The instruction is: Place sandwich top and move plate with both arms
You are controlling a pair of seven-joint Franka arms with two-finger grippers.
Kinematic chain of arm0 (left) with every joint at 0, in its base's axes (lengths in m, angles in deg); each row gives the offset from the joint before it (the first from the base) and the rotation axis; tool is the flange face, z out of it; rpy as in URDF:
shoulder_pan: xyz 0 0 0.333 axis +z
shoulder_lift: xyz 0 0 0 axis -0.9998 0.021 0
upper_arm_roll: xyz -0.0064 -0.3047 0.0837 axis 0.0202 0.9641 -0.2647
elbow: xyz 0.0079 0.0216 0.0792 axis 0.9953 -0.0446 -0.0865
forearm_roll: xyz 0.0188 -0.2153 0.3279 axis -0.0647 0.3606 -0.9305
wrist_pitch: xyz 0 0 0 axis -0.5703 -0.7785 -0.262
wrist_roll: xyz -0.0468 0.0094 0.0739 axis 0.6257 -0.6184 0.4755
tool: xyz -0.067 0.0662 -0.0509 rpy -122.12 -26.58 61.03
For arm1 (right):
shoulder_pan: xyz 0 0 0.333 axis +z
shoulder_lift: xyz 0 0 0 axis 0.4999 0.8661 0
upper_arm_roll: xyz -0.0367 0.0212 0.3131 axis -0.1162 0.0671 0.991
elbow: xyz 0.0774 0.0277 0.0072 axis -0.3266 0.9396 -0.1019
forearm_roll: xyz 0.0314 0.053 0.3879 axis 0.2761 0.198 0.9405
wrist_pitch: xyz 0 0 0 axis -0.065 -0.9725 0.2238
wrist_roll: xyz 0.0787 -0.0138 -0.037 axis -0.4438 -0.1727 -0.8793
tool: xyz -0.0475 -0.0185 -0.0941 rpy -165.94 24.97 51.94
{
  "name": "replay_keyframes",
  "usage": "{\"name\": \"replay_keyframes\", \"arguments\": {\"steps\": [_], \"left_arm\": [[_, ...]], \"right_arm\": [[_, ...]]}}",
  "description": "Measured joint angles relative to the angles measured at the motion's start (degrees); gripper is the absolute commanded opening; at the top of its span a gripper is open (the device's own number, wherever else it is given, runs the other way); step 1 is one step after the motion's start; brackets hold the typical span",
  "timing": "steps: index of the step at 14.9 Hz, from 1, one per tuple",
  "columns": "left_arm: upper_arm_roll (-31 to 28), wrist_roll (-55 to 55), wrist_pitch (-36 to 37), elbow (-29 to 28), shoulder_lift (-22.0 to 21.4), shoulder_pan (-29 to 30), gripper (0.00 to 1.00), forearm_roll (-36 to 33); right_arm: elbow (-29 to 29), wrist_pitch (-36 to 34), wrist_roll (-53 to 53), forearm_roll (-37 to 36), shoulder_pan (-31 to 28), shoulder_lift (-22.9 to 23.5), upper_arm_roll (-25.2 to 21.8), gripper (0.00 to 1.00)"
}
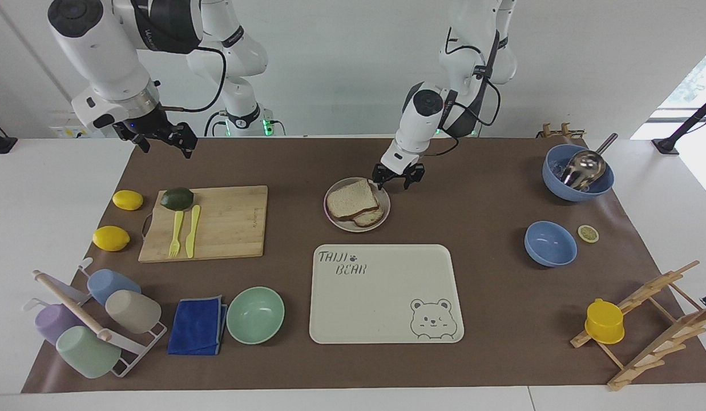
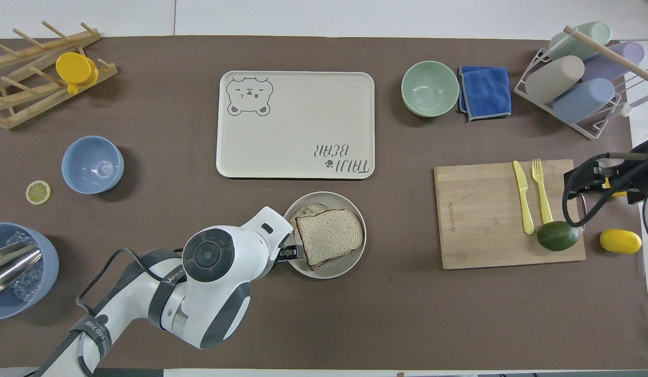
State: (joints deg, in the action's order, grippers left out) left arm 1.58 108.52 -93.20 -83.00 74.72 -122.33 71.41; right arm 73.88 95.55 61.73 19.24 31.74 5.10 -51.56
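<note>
Landmark: the plate (image 1: 382, 216), near the table's middle, just nearer the robots than the cream bear tray (image 1: 386, 294).

The sandwich top (image 1: 351, 198) lies on the plate, resting tilted over a lower slice (image 1: 371, 216) that peeks out at the tray-side edge.

Left gripper (image 1: 397, 175) is low at the plate's rim, on the side toward the left arm's end of the table and the robots. Fingers (image 1: 379, 178) are spread apart, nothing between them; in the overhead view the gripper (image 2: 291, 253) overlaps the rim. Contact with the rim: cannot tell.

Right gripper (image 1: 157, 135) is raised, well apart from the plate, over the mat's edge toward the right arm's end of the table, its fingers apart and holding nothing. In the overhead view the gripper (image 2: 591, 175) hangs past the cutting board (image 1: 227, 225).

The cutting board sits beside the plate toward the right arm's end, carrying an avocado (image 1: 177, 198), a yellow fork (image 1: 175, 234) and a yellow knife (image 1: 192, 230).
</note>
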Motion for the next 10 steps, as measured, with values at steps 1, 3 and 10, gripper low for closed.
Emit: {"name": "replay_keyframes", "arguments": {"steps": [1, 3, 10], "left_arm": [[0.0, 0.0, -0.7, 0.0, 0.6, -0.1, 0.74, 0.0], [-0.1, 0.0, -1.4, 0.0, 1.4, -0.1, 0.65, 0.0], [-0.1, -0.1, -3.4, 0.1, 2.4, -0.1, 0.35, 1.1]], "right_arm": [[0.0, 0.0, -0.5, 0.0, 0.1, 0.3, 0.2, 1.00], [-0.1, -0.2, -1.0, 0.0, 0.2, 0.7, 0.6, 1.00], [-2.3, -2.0, -2.6, 0.0, 1.3, 3.2, 0.6, 1.00]]}}
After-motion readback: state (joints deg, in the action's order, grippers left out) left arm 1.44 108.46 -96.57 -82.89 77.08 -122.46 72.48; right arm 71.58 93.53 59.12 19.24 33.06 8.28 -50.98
